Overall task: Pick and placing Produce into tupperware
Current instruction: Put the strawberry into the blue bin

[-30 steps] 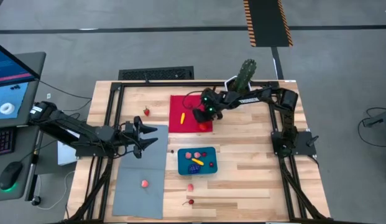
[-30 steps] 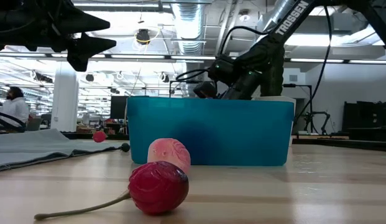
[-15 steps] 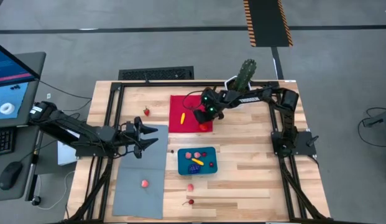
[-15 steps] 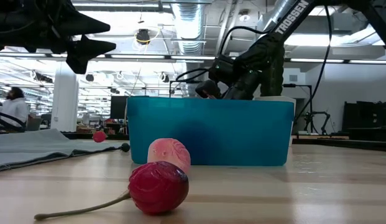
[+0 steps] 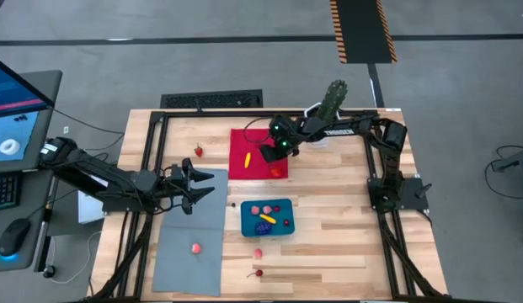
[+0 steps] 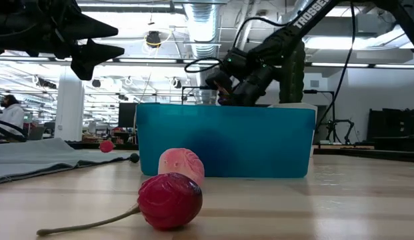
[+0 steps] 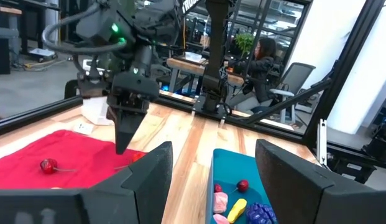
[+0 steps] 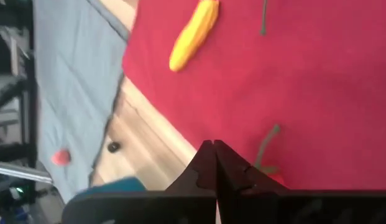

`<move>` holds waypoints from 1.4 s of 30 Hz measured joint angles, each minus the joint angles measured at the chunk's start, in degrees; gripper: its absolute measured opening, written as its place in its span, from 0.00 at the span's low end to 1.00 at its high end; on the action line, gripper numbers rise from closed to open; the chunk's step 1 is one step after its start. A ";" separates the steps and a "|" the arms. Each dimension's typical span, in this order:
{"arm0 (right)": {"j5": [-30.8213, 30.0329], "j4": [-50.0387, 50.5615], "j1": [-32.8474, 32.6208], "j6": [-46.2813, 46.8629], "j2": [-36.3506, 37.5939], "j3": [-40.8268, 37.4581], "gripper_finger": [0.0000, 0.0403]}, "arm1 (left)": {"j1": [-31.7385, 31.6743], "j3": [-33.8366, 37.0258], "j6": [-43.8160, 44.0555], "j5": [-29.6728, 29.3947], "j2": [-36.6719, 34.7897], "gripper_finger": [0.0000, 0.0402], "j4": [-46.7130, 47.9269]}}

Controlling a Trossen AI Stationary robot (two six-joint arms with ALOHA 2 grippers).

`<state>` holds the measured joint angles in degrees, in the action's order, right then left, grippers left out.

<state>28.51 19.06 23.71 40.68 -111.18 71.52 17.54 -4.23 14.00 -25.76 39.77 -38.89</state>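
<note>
My right gripper [image 8: 214,163] hangs shut over the red cloth [image 5: 253,139], pointing down at a slant with nothing between its fingers. A red piece of produce with a green stem [image 8: 275,177] lies on the cloth just beside its tips. A yellow banana piece [image 5: 247,158] and a cherry [image 7: 48,165] also lie on the cloth. The teal tupperware [image 5: 268,217] holds several pieces. My left gripper [image 5: 210,183] waits open and level above the grey mat [image 5: 189,244].
A strawberry [image 5: 198,151] lies on the wood left of the cloth, and a pink piece [image 5: 195,248] on the mat. Another pink piece [image 6: 181,165] and a cherry [image 6: 170,200] lie in front of the tupperware. A potted cactus [image 5: 333,99] stands at the far edge.
My right gripper has risen a little above the red cloth and rolled slightly. The red piece beside it has stayed on the cloth.
</note>
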 joint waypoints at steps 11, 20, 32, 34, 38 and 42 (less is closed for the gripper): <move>-3.26 14.39 -3.44 -9.12 0.02 5.36 0.27 | 0.00 0.00 0.81 -0.01 -0.02 0.55 1.97; -7.43 13.33 -3.37 -9.30 -0.62 5.36 0.55 | 0.01 0.00 1.46 -0.02 0.00 0.55 1.95; -8.71 14.25 -4.52 -8.91 -5.53 5.43 0.50 | 0.02 0.00 1.62 1.16 -0.02 0.55 2.14; -9.22 14.21 -4.69 -9.06 -5.73 5.49 0.46 | 0.02 0.02 1.62 1.27 -0.02 0.55 2.20; -9.26 15.16 -4.71 -9.09 -6.21 5.47 0.35 | 0.02 0.02 1.60 1.45 -0.02 0.55 2.19; -9.31 16.03 -4.71 -9.17 -6.32 5.43 0.16 | 0.02 0.02 1.60 1.44 0.00 0.55 2.21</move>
<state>19.20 35.09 19.00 31.51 -117.49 76.95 17.56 -4.21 15.59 -24.32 39.77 -36.69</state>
